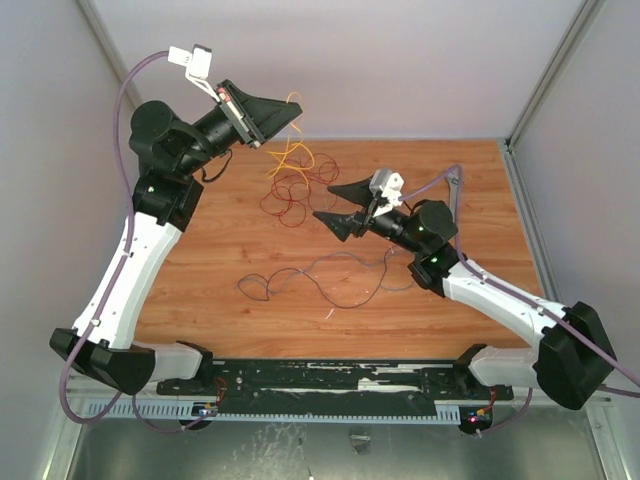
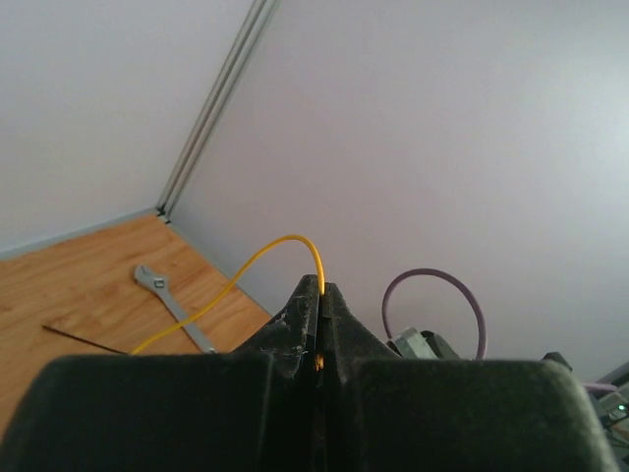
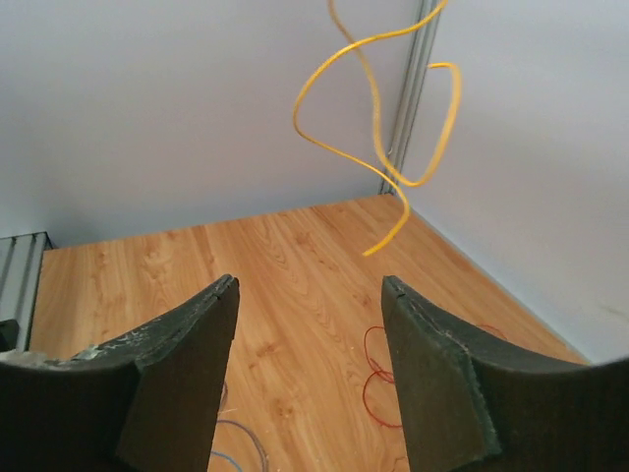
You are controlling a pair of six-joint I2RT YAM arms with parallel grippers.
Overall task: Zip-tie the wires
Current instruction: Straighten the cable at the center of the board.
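Observation:
My left gripper is raised near the back wall, shut on a yellow wire that hangs in loops down toward the table. In the left wrist view the jaws pinch that yellow wire at their tips. Red wires lie tangled below it, and a purplish-grey wire loops across the middle of the table. My right gripper hovers open just right of the red wires. Its view shows the yellow wire dangling ahead of the empty jaws. The zip tie lies flat near the wrench.
A silver wrench lies on the wood table close to the back wall. Grey walls enclose the table at the back and both sides. A lilac robot cable arcs beside the left fingers. A black rail runs along the near edge.

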